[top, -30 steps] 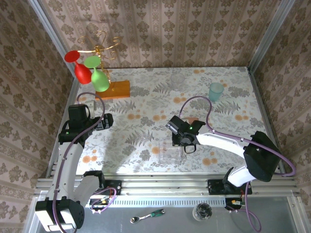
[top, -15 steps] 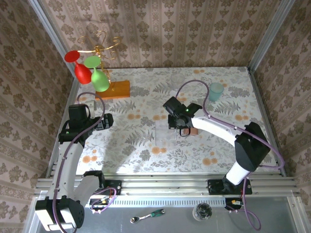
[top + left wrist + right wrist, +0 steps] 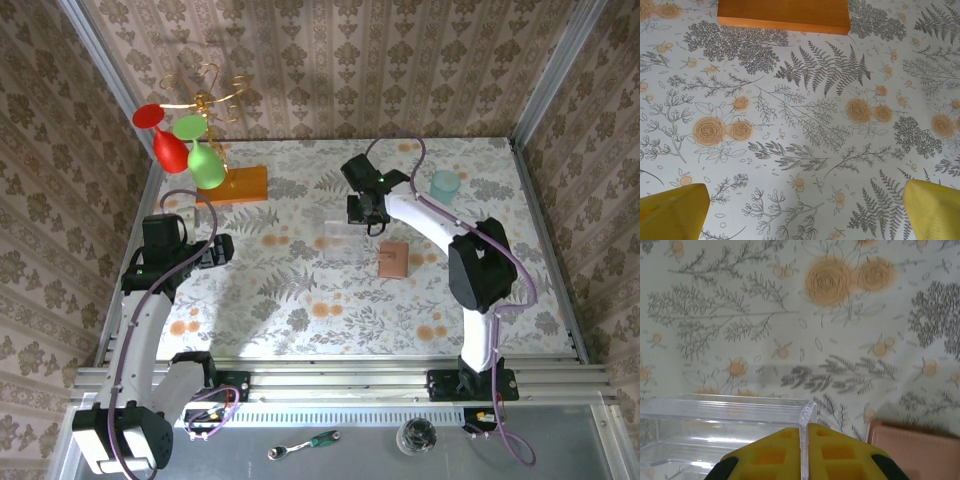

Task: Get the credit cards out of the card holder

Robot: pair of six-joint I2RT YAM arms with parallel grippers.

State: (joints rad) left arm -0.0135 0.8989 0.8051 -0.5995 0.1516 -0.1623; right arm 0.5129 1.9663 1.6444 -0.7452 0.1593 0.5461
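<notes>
Back left corner: gold rack (image 3: 207, 95) with red and green wine glasses (image 3: 190, 150) hung on it. Just beside it an orange wooden slab (image 3: 240, 185) lies flat on the floral table (image 3: 300, 300).

Left gripper (image 3: 218, 249) is over the table's left side, near the slab but not touching it. In the left wrist view its yellow fingertips (image 3: 672, 212) sit in the two bottom corners. The jaws are spread wide with nothing between them, only bare tablecloth underneath. The slab's edge runs along the top of that view.

Centre: clear plastic box (image 3: 342, 242) on the table, with the right gripper (image 3: 366, 214) at its far right corner. In the right wrist view the yellow fingers (image 3: 770, 455) are pinched almost together on the box's thin upright wall, which is sandwiched between the pads. Cannot tell if the box is lifted or resting.

Card holder (image 3: 393, 260) lies flat on the table just right of the box, toward the near side. It is folded shut with the reddish-brown outside up, and it is apart from both grippers. Its corner shows at lower right in the right wrist view, close to the box corner; cannot tell if they touch.

Right back: teal cup (image 3: 445, 186) upright, well apart from the holder.
</notes>
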